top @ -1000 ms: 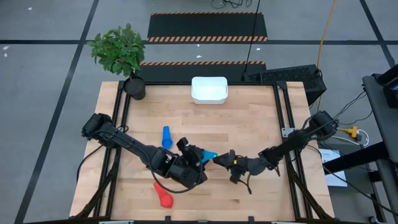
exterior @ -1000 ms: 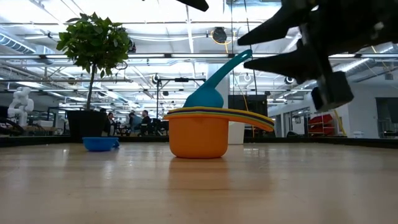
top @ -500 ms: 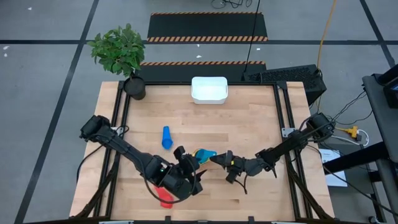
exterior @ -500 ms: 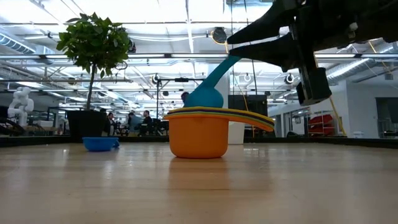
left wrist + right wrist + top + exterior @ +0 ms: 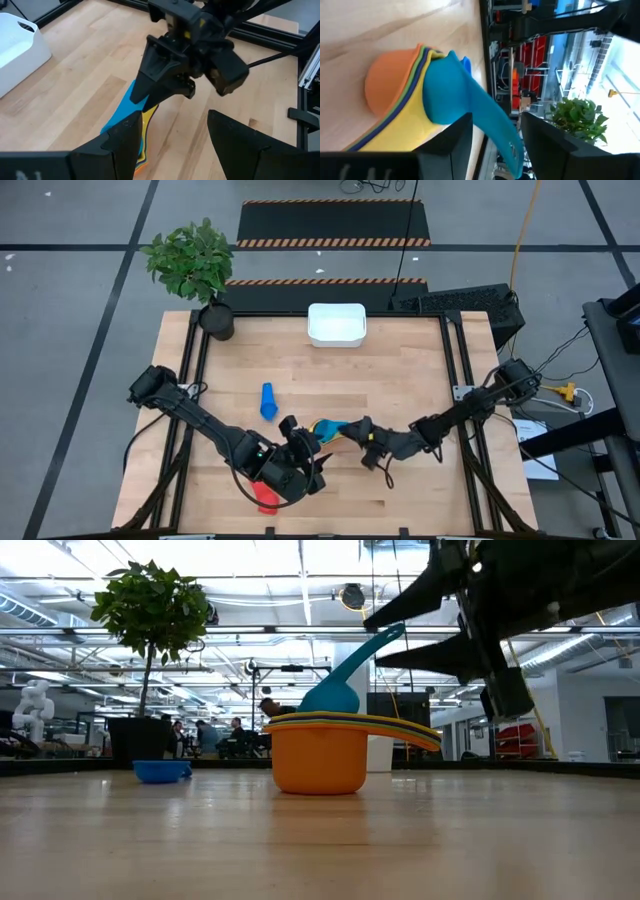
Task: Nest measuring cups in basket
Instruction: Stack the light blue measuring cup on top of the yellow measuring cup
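I see my parted right gripper [image 5: 415, 628] straddling the teal cup's handle [image 5: 362, 652] atop the nested stack [image 5: 320, 755], apparently ungripped; the basket [image 5: 336, 324], upper centre, holds 0.

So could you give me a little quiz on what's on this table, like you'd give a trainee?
1. True or false: the white basket already has cups in it.
2. Which cup sits tilted on top of the orange stack? A red, B light blue, C green.
3. Fill in: the right tool has its fingers either side of the light blue cup's ____.

Key: 1 false, it looks empty from above. 2 B, the light blue cup. 3 handle, which slants upward between the open fingers; a red cup and a blue cup lie apart on the table.
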### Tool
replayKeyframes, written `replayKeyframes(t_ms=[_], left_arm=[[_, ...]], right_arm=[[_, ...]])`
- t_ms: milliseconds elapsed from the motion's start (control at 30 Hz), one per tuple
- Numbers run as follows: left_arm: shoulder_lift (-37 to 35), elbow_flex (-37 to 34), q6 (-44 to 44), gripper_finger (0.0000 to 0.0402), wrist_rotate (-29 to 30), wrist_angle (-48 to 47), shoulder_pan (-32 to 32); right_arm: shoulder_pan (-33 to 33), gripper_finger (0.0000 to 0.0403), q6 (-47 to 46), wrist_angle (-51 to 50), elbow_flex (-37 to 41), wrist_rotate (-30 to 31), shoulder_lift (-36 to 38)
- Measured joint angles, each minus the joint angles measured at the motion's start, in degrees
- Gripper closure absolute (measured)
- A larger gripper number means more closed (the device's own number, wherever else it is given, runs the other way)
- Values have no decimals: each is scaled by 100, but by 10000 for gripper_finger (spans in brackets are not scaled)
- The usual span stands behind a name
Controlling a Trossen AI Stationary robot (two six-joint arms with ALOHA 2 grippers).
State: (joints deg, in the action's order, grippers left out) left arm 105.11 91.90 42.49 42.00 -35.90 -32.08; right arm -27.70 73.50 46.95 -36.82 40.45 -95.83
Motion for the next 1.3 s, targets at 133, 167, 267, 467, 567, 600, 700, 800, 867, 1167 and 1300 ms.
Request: replayKeyframes(t_ms=[133, 167, 267, 467, 567, 600, 700, 800, 867, 1167, 1300], left_arm=[[1, 0, -2, 174, 0, 0, 0], [1, 0, -2, 174, 0, 0, 0], [1, 0, -26, 174, 0, 0, 0], [1, 0, -32, 174, 0, 0, 0], [1, 0, -51, 174, 0, -2, 0], [1, 0, -65, 174, 2, -2, 7], [1, 0, -78, 174, 2, -2, 9], [1, 0, -78, 174, 2, -2, 11], [1, 0, -78, 174, 2, -2, 11], [1, 0, -76, 174, 2, -2, 17], [1, 0, -88, 174, 4, 1, 56]], right_arm=[[41, 258, -38, -44, 0, 2, 0], [41, 266, -34, -43, 0, 1, 0], [41, 298, 46, -37, 0, 23, 0], [36, 389, 230, 33, 2, 291, 0], [26, 394, 335, 192, 4, 306, 0], [23, 393, 373, 235, 3, 306, 0], [-17, 399, 393, 248, 4, 304, 18], [-54, 400, 393, 257, 4, 304, 77], [-60, 401, 352, 253, 4, 306, 128], [-38, 402, -481, 268, 4, 148, 128], [9, 402, -930, 388, 4, -146, 127]])
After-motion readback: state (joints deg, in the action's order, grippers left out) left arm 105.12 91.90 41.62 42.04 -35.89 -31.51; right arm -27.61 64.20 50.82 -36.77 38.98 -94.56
